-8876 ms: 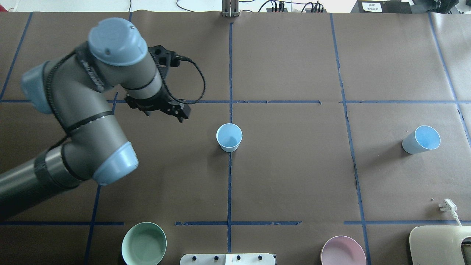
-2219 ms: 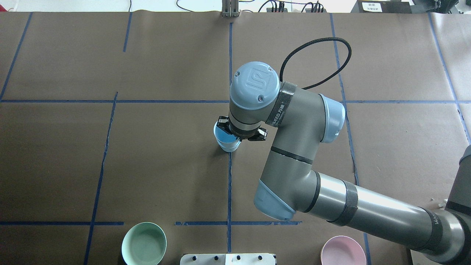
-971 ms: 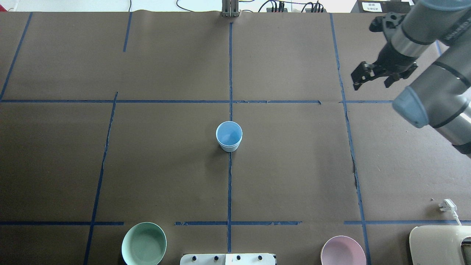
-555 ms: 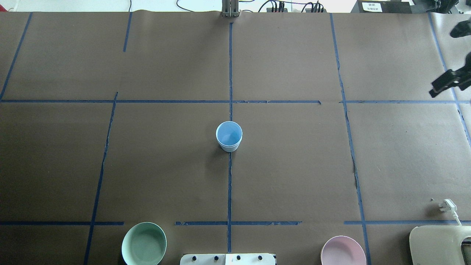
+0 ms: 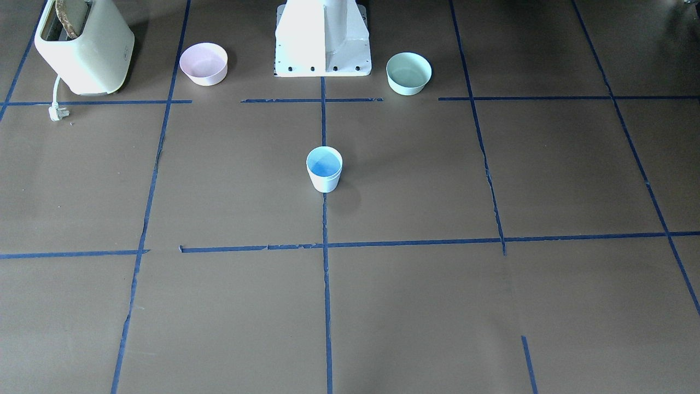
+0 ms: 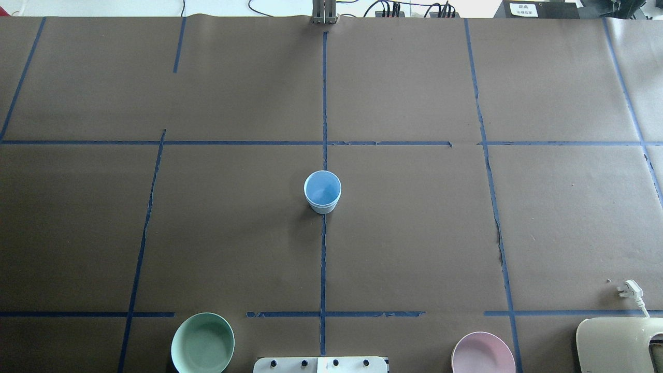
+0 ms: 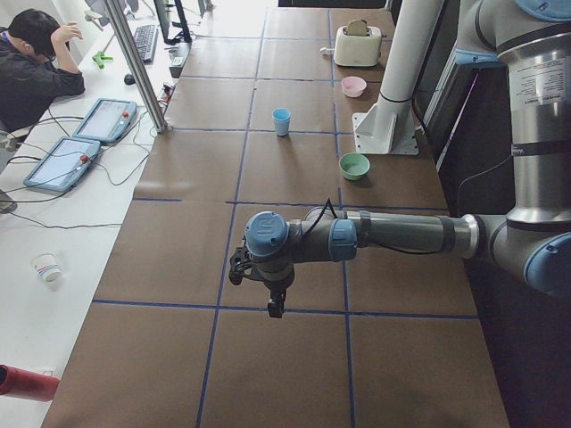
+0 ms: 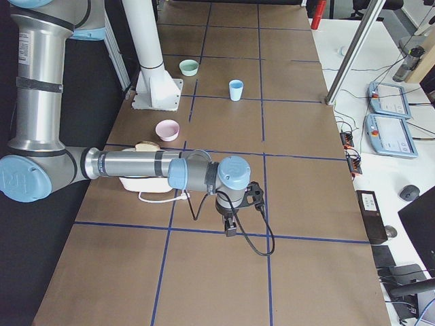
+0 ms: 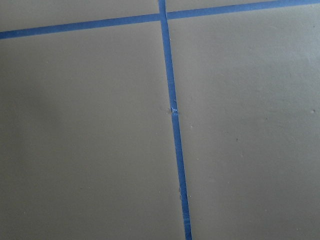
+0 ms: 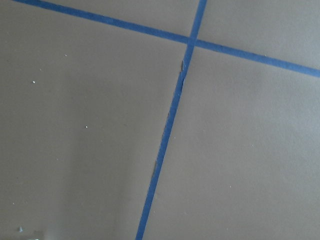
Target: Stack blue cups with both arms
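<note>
The blue cups (image 6: 322,191) show as one upright stack on the centre tape line, also in the front view (image 5: 324,168) and both side views (image 7: 282,120) (image 8: 236,89). No cup stands apart. Both arms are out of the overhead and front views. The left gripper (image 7: 273,308) hangs well above the table's left end, far from the cups. The right gripper (image 8: 230,227) hangs well above the right end. I cannot tell whether either is open or shut. Both wrist views show only brown paper and blue tape.
A mint-green bowl (image 6: 202,342) and a pink bowl (image 6: 483,354) flank the white pedestal (image 5: 322,38) at the robot's edge. A cream toaster (image 6: 619,344) with its plug (image 6: 629,289) sits at the near right corner. An operator (image 7: 36,53) sits beyond the far edge.
The right arm set the right-hand cup into the centre cup, then drew back to the right and left the overhead view. The left arm left that view before it.
</note>
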